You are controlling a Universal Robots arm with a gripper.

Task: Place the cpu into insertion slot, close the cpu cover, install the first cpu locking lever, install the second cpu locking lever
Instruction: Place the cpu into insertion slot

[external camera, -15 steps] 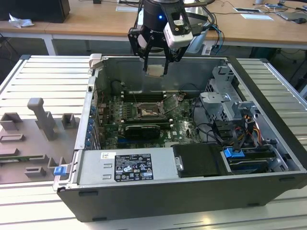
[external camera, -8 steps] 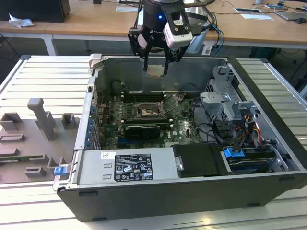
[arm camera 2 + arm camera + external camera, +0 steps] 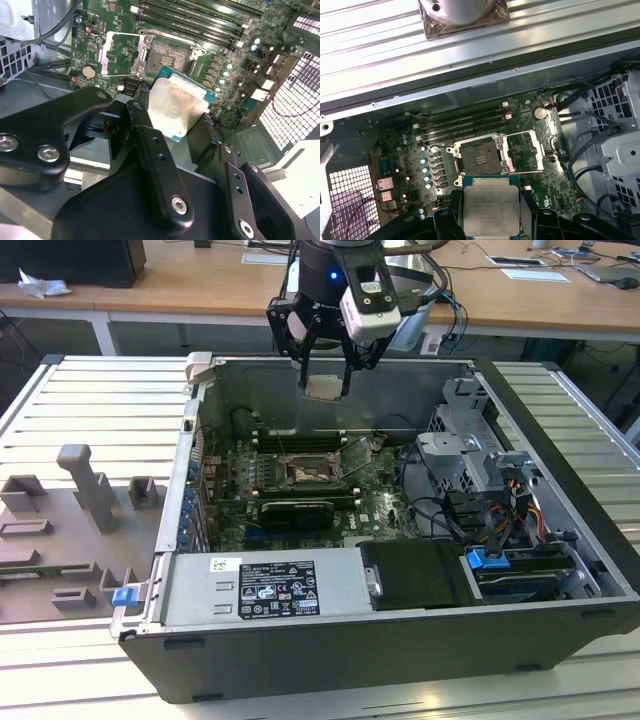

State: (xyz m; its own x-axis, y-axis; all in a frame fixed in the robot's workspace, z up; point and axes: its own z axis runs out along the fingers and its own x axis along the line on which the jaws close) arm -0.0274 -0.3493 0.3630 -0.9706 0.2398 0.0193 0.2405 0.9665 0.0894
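While it hangs in the air over the open computer case [image 3: 480, 375], the cpu [image 3: 490, 210] is held in the hand [image 3: 326, 386], with the black fingers [image 3: 141, 122] squeezed on two opposite edges of it. It looks like a small, flat, stiff square, so I think it is very light, but it is likely easy to hurt. The edges seem the safe place to hold it, and that is where the fingers are. Its top is pale silver-beige metal with some cloudy marks, and a thin green rim shows around it. Down below it, not touching, lies the insertion slot [image 3: 479, 157], a dark square with a shiny metal rim, and nothing sits in it yet. The cpu cover [image 3: 525, 152] is swung open and lies just beside the slot. Around them is the green board [image 3: 235, 75] with long black memory slots [image 3: 465, 122] near the slot. The case rests on a ribbed metal desk [image 3: 60, 400].
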